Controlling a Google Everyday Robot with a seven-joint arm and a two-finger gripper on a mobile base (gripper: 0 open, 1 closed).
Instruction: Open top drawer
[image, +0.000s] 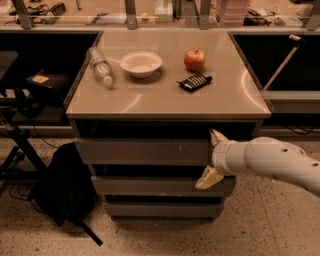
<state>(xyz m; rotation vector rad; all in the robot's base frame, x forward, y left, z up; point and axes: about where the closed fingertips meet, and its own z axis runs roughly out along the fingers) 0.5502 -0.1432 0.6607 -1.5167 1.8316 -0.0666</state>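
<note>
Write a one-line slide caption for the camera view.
Robot arm's gripper, open, brackets the right end of the top drawer; bottle, bowl, apple and dark packet sit above.

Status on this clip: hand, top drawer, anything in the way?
Robot's two-finger hand open, fingers bracketing right end of wide grey metal top drawer. Drawer looks shut. Nothing blocking its front.

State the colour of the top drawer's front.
The top drawer is plain grey, clearest in the camera view; the claw sits at its right end.
</note>
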